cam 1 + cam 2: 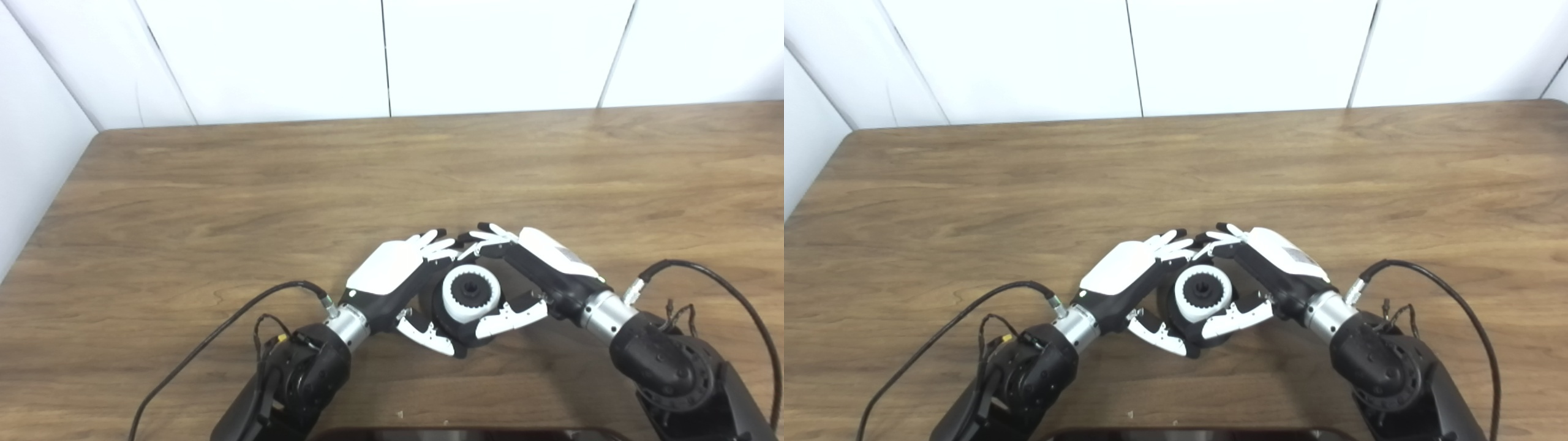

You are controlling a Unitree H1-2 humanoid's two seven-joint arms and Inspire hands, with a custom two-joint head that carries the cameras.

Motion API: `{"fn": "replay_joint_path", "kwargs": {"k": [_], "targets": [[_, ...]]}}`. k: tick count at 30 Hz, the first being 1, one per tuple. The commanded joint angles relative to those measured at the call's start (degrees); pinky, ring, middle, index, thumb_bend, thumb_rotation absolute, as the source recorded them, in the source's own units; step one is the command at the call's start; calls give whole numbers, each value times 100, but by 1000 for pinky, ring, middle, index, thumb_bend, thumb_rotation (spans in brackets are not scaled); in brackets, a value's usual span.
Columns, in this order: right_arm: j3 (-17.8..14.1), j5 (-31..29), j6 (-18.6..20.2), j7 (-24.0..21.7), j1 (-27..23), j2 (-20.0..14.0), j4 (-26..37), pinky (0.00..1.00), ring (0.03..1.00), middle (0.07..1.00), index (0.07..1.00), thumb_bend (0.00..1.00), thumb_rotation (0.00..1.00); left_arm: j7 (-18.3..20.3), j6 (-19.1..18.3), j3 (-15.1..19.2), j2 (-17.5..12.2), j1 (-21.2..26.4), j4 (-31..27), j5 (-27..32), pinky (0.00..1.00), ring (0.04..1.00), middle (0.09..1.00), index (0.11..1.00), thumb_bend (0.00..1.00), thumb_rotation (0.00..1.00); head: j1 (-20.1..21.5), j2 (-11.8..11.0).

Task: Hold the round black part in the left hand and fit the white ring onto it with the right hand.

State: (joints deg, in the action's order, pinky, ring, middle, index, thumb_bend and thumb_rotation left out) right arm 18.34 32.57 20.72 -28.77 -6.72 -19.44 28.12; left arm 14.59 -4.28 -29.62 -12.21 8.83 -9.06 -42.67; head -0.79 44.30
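A round black part (452,323) stands on the wooden table (245,184), near its front edge. My left hand (398,275) is open around it, fingers over the far side and thumb at the near side. A white toothed ring (470,293) sits on top of the black part, with a black hub showing through its middle. My right hand (539,269) is loosely cupped around the ring, fingers curled over its far edge and thumb (511,315) against its near edge. The fingertips of both hands meet behind the ring.
Black cables loop on the table from both wrists, one cable (202,349) at the left and another cable (735,300) at the right. A dark flat object (465,433) lies at the bottom edge. White wall panels (392,55) stand behind the table.
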Motion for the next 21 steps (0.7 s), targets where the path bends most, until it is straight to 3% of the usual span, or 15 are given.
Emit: {"fn": "replay_joint_path", "kwargs": {"k": [1, 21], "targets": [[-81, -44, -91, 39, -103, -66, 88, 1000, 1000, 910, 669, 1000, 484, 168, -112, -42, -104, -29, 97, -248, 968, 1000, 927, 838, 1000, 288, -7, 6], [-302, -208, -194, 185, 98, -164, 87, 1000, 997, 913, 738, 1000, 510, 357, -292, 377, -294, -155, -22, 4, 941, 1000, 947, 880, 1000, 302, -22, -29]]}}
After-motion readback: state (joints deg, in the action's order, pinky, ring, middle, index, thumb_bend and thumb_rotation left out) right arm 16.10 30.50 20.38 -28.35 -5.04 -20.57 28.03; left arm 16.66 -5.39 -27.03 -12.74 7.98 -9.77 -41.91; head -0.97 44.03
